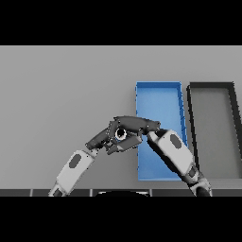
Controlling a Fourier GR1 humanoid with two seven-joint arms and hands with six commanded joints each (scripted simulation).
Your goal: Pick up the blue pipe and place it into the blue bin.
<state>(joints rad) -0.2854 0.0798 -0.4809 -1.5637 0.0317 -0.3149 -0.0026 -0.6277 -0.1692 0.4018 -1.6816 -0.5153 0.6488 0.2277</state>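
The blue pipe (120,133) shows end-on as a small pale ring just left of the blue bin (159,101). My right hand (136,124) reaches in from the lower right across the bin's left wall. Its fingers lie over the pipe and its thumb sits under it, so it is shut on the pipe. The pipe's length is hidden behind the hand. My left hand (100,138) comes in from the lower left with relaxed fingers. It sits close beside the pipe's left side, and I cannot tell whether it touches it.
A black bin (213,130) stands directly right of the blue bin, both long and narrow. My right forearm (172,150) crosses above the blue bin's near half. Grey table (61,94) stretches to the left and back.
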